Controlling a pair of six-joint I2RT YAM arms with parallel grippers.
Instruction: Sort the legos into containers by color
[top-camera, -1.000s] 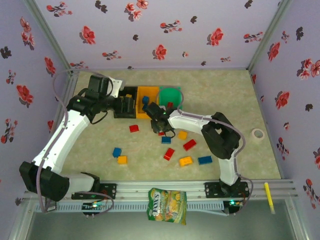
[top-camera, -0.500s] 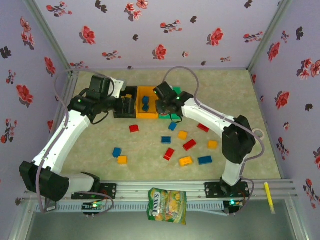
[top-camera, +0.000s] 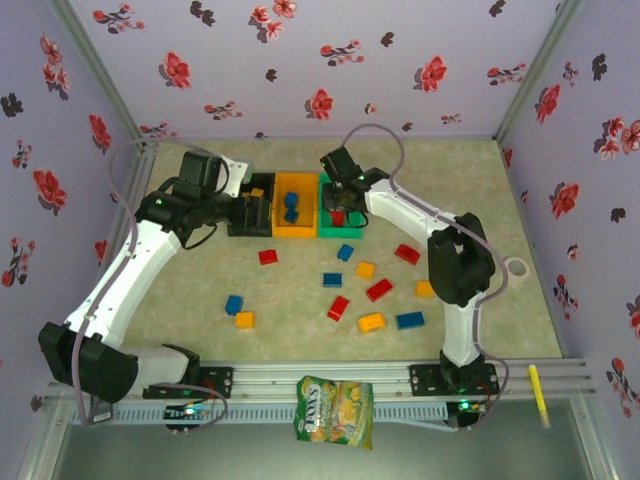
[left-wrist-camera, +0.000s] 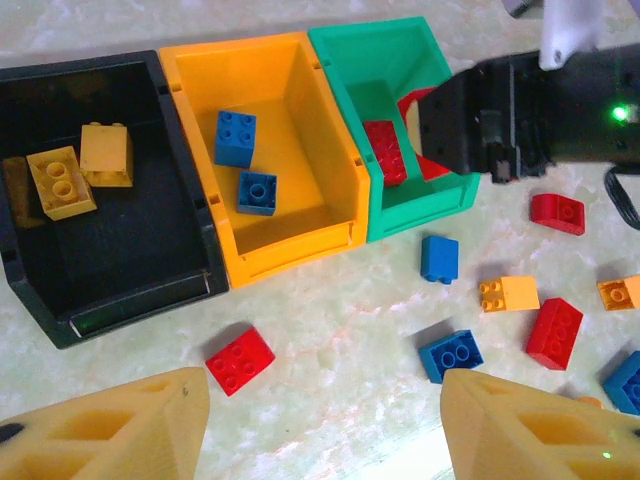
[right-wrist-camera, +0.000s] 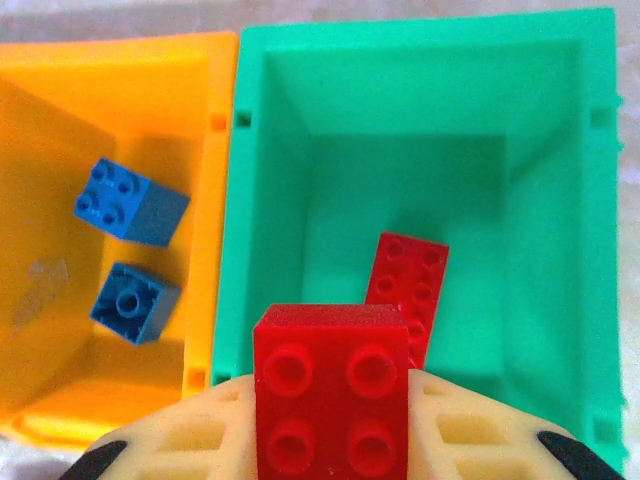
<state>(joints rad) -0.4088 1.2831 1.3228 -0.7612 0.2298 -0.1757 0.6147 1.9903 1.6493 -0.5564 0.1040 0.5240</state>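
Red plastic is what your right gripper (right-wrist-camera: 332, 432) has: a four-stud red brick (right-wrist-camera: 332, 385) pinched between the two cream fingers, studs facing the wrist camera. Your right arm (top-camera: 420, 215) runs up from its base, folds at the elbow on the right side of the table (top-camera: 300, 335), then stretches left, with the wrist tipped down over the green bin (right-wrist-camera: 285, 150). From the wrist view the held brick sits over the bin's near edge. A longer red brick (right-wrist-camera: 410, 285) lies on the bin floor just beyond it.

Your left arm (top-camera: 130, 270) curves from the lower left up to the black bin (left-wrist-camera: 110, 250). Your left gripper (left-wrist-camera: 325, 440) has its fingers spread wide with nothing between them. Two yellow bricks (left-wrist-camera: 62, 180) lie touching in the black bin, and two blue bricks (left-wrist-camera: 235, 138) lie apart in the orange bin (left-wrist-camera: 300, 235). Loose bricks (top-camera: 379, 290) in red, blue and yellow are scattered on the table on the near side of the bins.
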